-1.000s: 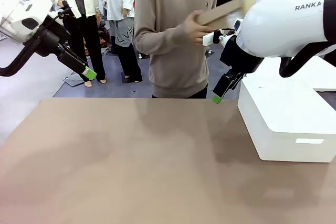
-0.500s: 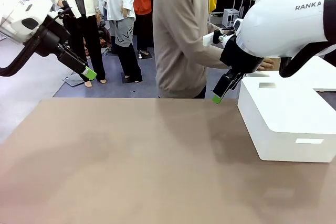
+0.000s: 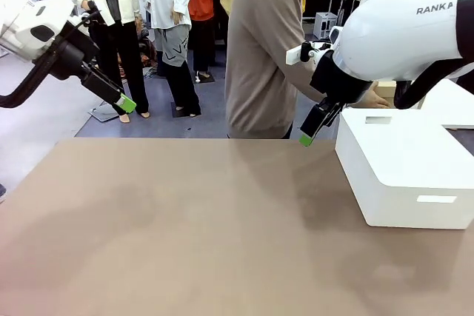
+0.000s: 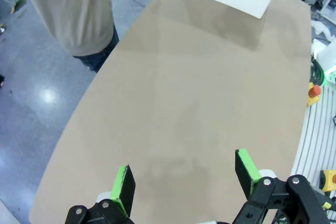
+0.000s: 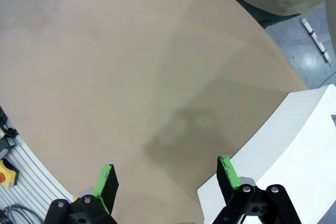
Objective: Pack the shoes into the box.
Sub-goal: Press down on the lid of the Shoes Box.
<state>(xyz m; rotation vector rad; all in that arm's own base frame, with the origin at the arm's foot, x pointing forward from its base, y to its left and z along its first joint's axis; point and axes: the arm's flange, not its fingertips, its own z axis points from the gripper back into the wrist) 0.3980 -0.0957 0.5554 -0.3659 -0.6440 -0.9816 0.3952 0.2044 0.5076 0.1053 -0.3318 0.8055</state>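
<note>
A brown table (image 3: 185,227) is seen from the robot's side, with a large white box (image 3: 407,172) standing on its right part, near the far edge. The left gripper (image 4: 184,174) is held above the table's left far corner in the front view; in the left wrist view its green-padded fingers (image 4: 123,182) are spread wide with nothing between them, only bare tabletop below. The right gripper (image 5: 165,177) is raised over the far right part of the table, just left of the white box; its fingers (image 5: 227,171) are likewise spread apart and empty, one of them seen against the white box's near corner in the right wrist view. A person (image 3: 266,49) in a beige sweater is standing at the far side, turned toward the right, with a hand (image 3: 378,98) reaching down behind the right arm, at the far edge of the white box. A small tan patch (image 3: 385,86) is glimpsed just above that hand; whether it is the cardboard box cannot be told. The shoes cannot be made out. Mannequins are standing farther back on the left, on a blue-grey floor (image 3: 163,120).
</note>
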